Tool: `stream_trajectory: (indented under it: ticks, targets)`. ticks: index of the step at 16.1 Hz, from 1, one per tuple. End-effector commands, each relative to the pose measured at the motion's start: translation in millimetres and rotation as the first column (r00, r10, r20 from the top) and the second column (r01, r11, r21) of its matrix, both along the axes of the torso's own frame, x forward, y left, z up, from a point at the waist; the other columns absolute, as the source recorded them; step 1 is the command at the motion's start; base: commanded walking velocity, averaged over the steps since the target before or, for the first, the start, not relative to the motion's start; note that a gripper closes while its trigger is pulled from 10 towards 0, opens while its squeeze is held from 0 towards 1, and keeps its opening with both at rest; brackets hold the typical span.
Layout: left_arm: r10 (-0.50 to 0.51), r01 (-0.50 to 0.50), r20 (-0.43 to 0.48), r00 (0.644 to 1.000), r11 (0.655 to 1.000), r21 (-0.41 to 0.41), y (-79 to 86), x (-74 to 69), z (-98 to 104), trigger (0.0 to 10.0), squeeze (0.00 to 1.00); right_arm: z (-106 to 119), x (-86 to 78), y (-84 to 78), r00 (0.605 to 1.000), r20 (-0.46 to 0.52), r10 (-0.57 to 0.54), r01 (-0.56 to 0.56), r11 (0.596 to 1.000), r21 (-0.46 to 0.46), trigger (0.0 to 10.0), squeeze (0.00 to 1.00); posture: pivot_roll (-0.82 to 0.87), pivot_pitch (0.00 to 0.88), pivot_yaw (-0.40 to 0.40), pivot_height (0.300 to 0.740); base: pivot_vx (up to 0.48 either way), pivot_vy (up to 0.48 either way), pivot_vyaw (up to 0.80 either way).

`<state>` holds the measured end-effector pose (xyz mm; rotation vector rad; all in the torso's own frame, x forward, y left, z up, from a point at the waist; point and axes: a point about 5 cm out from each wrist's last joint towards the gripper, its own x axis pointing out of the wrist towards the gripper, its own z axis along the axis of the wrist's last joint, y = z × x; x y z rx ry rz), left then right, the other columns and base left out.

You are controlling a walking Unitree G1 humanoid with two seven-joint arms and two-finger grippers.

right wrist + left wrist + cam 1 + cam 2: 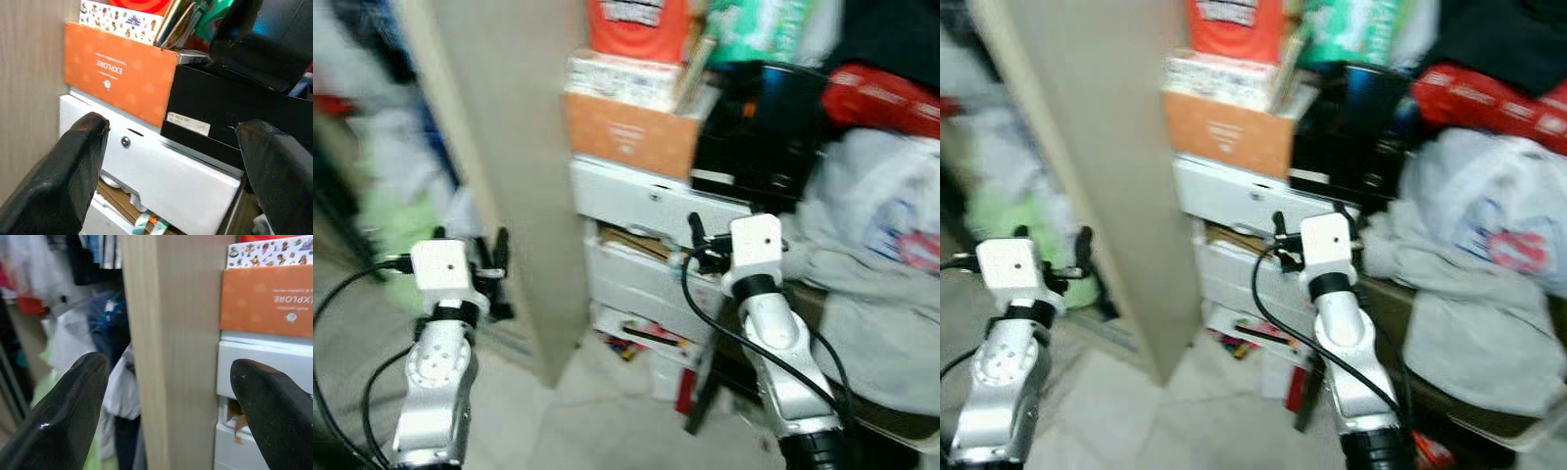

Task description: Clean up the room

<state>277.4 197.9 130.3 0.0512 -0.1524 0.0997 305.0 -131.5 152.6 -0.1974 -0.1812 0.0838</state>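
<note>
My left gripper (475,257) is raised in front of a tall pale wooden panel (509,147), open with nothing between its fingers (73,401). My right gripper (700,247) is open and empty too, held close before a stack of boxes. That stack has an orange box (117,78) on top of white drawer-like boxes (646,201), and a black box (234,112) beside the orange one. Books and a red container (636,24) sit above the orange box. The head views are blurred.
Left of the panel hang and lie clothes and bags (396,206). At the right are a grey cloth (871,313), a white plastic bag (891,206) and a red package (886,98). Small clutter (641,338) lies on the pale floor under the stack.
</note>
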Motion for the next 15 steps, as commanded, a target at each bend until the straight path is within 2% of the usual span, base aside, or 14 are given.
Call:
stream_trajectory:
  ticks: [1, 15]
  targets:
    - [-0.004, 0.004, -0.013, 1.0, 1.0, -0.016, -1.4, 2.3, -1.5, 10.0, 0.0, 0.3, 0.9, -5.6, 1.0, 0.001, -0.013, 0.013, 1.0, 0.014, 10.0, 0.0, -0.09, 0.0, -0.028, 0.74, 0.0, 0.0, 0.0]
    - [-0.031, 0.03, -0.025, 0.999, 0.999, -0.025, -3.3, 4.4, -3.2, 10.0, 0.0, -4.2, 1.4, -6.4, 1.0, -0.019, -0.02, 0.02, 1.0, 0.019, 10.0, 0.0, -0.08, 0.0, -0.025, 0.74, 0.0, 0.0, 0.0]
